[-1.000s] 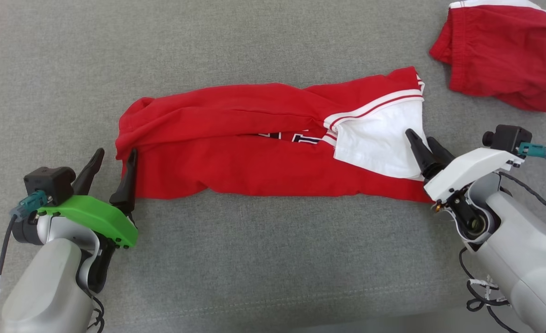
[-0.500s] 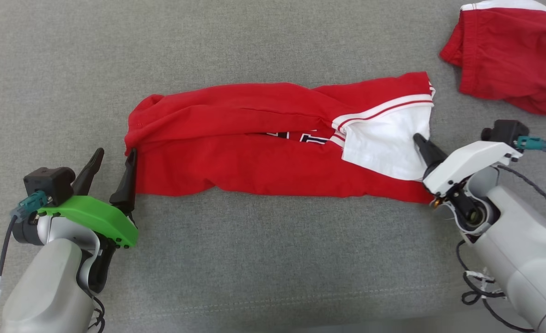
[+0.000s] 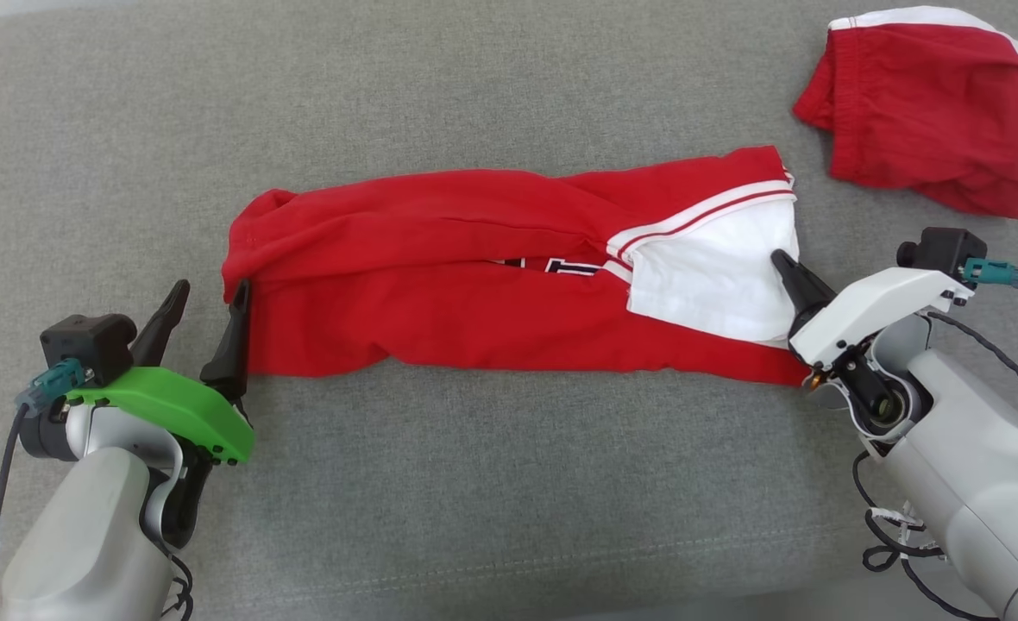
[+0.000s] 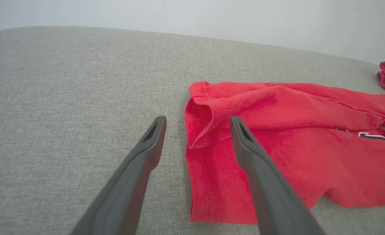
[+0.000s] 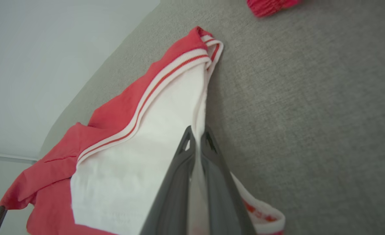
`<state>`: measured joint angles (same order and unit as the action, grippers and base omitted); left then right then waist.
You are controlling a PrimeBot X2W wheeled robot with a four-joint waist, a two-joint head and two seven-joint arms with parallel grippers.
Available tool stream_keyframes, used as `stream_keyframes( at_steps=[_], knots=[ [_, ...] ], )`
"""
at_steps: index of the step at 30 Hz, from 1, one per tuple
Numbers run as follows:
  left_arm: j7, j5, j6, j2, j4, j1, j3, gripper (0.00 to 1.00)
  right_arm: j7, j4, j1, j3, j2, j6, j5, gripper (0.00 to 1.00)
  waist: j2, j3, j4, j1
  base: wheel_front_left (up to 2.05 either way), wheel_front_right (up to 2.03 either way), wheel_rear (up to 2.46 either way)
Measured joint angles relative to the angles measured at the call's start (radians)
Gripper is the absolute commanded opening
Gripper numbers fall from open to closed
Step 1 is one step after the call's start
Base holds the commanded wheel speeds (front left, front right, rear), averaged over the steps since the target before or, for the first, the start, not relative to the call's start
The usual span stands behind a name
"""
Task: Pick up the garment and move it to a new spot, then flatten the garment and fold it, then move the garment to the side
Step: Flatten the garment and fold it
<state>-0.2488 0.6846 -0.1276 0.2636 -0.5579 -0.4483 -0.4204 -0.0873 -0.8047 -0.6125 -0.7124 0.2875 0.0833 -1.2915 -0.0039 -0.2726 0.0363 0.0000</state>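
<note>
The red garment (image 3: 474, 293) lay stretched across the middle of the grey fabric surface (image 3: 474, 483), running from 9 o'clock to 3 o'clock in the head view. It was loosely doubled along its length, with a white panel (image 3: 716, 276) edged in striped trim turned up at the 3 o'clock end.

The right hand (image 3: 781, 261) came in from 4 o'clock and was pinched fully shut on the outer edge of that white panel. The right wrist view showed the cloth running up between the two closed fingers (image 5: 182, 156). The grip was probably taken at the edge (rather than mid-panel) so that a pull would draw the whole end taut instead of bunching it.

The left hand (image 3: 212, 286) sat at 8 o'clock, spread wide and holding nothing. Its fingers straddled the hem at the 9 o'clock end, one over bare fabric surface and the other over red cloth (whether that tip touched the cloth could not be told). That placement looked like preparation for a matching grip, so that both ends could be lifted and tensioned together.

A second red garment (image 3: 923, 112) lay crumpled at 2 o'clock, well apart from the first and seemingly out of the working path.
</note>
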Motion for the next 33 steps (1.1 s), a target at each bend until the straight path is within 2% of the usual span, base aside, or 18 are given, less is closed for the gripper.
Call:
stream_keyframes(
  at_steps=[19,33],
  knots=[
    [0.000,0.000,0.000,0.002,0.005,0.002,-0.001,1.00,-0.071,-0.020,-0.001,0.001,0.047,0.021,0.035,0.00,0.0000,0.020,0.031,0.0000,0.00,0.00,0.00],
    [0.000,0.000,0.000,-0.002,0.006,0.024,-0.021,1.00,-0.103,-0.041,-0.006,-0.015,0.070,0.022,0.081,0.00,0.0000,0.052,0.042,0.0000,0.00,0.00,0.00]
  ],
)
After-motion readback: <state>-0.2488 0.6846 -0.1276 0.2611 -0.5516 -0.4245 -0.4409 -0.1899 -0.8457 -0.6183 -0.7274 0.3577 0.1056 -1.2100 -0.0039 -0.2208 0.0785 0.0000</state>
